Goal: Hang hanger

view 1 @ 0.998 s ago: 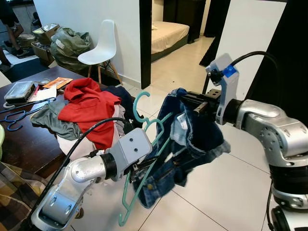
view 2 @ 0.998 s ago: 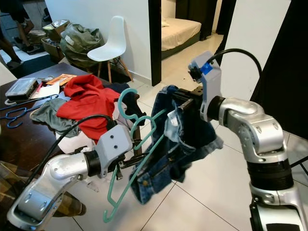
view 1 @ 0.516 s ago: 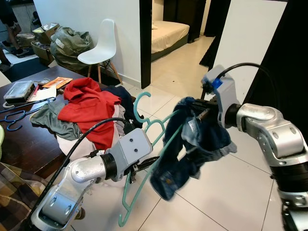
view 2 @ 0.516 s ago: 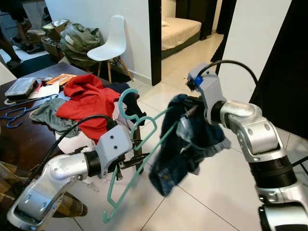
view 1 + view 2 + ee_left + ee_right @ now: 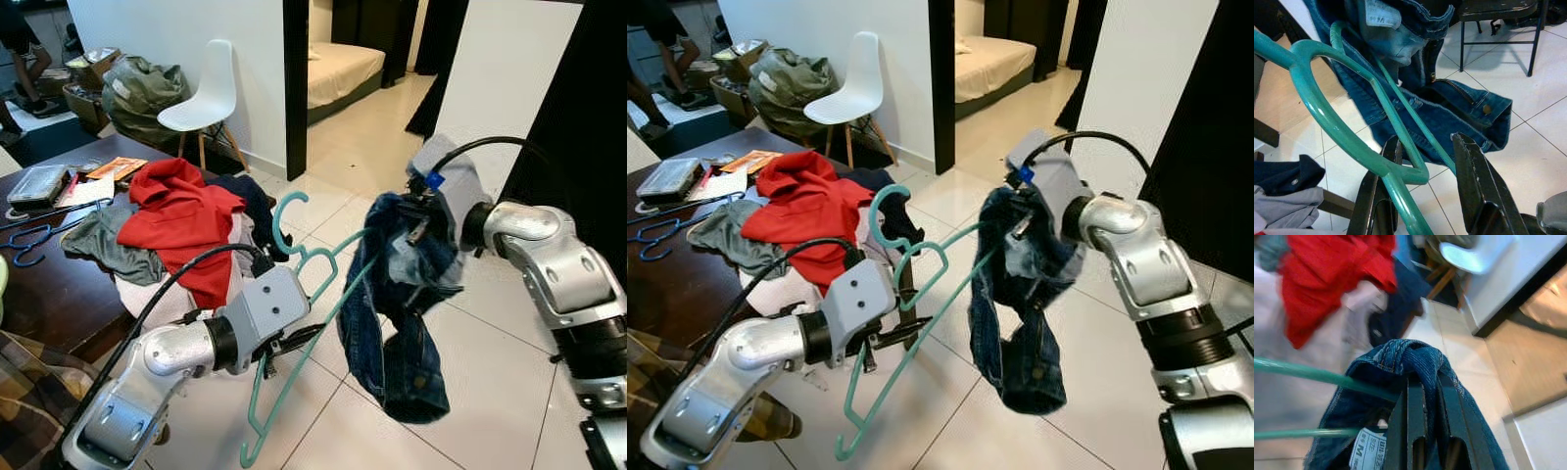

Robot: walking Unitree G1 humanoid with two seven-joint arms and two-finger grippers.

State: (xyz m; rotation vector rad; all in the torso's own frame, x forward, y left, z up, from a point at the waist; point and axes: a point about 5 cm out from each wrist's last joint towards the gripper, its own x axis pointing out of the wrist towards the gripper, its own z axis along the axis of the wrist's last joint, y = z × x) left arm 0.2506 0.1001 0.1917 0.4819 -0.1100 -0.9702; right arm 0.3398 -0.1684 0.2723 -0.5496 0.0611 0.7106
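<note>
My left gripper point(image 5: 294, 343) is shut on a teal hanger point(image 5: 1303, 51), holding it slanted in the air with its hook point(image 5: 275, 223) up. The hanger's upper arm reaches into the waist of a pair of blue jeans point(image 5: 397, 333). My right gripper point(image 5: 416, 220) is shut on the jeans' waistband, chest-high to the right of the hanger. The rest of the denim hangs straight down over the tiled floor. In the right wrist view the waistband point(image 5: 1400, 355) wraps over the closed fingers point(image 5: 1408, 421). In the left wrist view the hanger runs along one finger point(image 5: 1383, 196).
A dark wooden table point(image 5: 49, 294) on my left holds a pile of clothes topped by a red garment point(image 5: 176, 211), and a blue hanger point(image 5: 24, 240). A white chair point(image 5: 206, 98) stands by the wall. A person's legs point(image 5: 20, 59) show at far left. Tiled floor lies ahead.
My right gripper has swung the jeans to the right, off the hanger's lower part and the left arm. They now hang straight down. The left arm and hanger have hardly moved.
</note>
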